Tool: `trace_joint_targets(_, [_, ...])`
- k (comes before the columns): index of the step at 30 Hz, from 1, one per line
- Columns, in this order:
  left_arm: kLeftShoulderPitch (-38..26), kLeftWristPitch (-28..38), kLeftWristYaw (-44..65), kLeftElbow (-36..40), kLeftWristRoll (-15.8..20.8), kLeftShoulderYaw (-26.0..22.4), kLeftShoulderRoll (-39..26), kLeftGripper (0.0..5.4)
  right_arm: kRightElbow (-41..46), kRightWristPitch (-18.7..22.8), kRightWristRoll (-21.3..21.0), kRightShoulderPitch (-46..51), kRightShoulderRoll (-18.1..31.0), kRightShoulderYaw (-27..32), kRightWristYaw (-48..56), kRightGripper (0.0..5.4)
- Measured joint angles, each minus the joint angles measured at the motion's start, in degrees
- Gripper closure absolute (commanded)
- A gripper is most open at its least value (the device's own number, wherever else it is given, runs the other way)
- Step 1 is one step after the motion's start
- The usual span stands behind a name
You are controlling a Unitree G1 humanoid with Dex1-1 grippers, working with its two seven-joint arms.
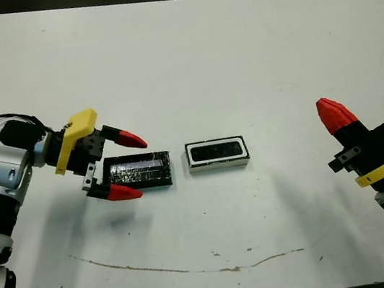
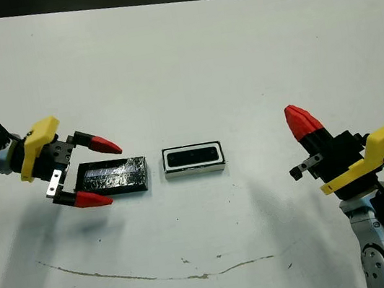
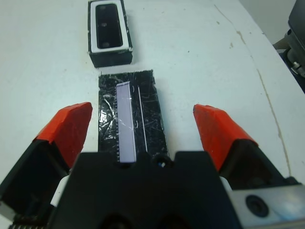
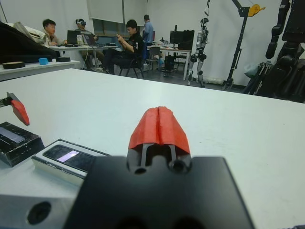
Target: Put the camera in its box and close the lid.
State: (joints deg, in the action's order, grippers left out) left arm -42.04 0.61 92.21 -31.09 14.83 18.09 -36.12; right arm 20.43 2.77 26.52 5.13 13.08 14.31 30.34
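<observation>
- The table (image 1: 237,56) is white, with a thin brownish streak curving on it nearer the robot than the box.
- The box (image 1: 216,155) has a white inside and a dark rim.
- The camera (image 1: 216,151) inside the box is black.
- The lid (image 1: 138,171), left of the box, is glossy black with a pale silvery stripe.
- The left gripper (image 1: 124,164) has red tips, a black body and a yellow part.
- The right gripper (image 1: 333,113) shows the same red, black and yellow.

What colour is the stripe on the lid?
Pale silvery-lilac, against the lid's glossy black; the left wrist view shows it best.
</observation>
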Motion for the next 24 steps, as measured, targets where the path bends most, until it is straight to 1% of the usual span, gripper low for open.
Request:
trace_joint_targets(6, [0.0, 0.3, 0.0, -1.1, -1.8, -0.5, 0.4, 0.0, 0.1, 0.0, 0.1, 0.2, 0.2, 0.0, -0.1, 5.39])
trace_joint_targets(8, [0.0, 1.0, 0.0, -1.6, -1.9, -1.0, 0.6, 0.0, 0.1, -0.1, -0.1, 0.3, 0.3, 0.0, 0.0, 5.39])
trace_joint_targets(13, [0.0, 1.2, -0.1, -2.1, -2.5, -1.3, 1.2, 0.0, -0.2, -1.7, -0.3, 0.4, 0.3, -0.1, 0.1, 5.39])
trace_joint_targets(19, [0.2, 1.3, -1.0, -2.2, -3.3, -2.2, 1.4, 0.0, -0.7, -1.7, 0.5, 0.4, 0.4, -0.1, 0.3, 5.39])
trace_joint_targets(24, [2.4, -2.7, -5.1, -1.2, -3.5, -3.8, 1.7, 0.0, -0.7, -1.7, 0.5, 0.5, 0.5, -0.2, 0.5, 5.39])
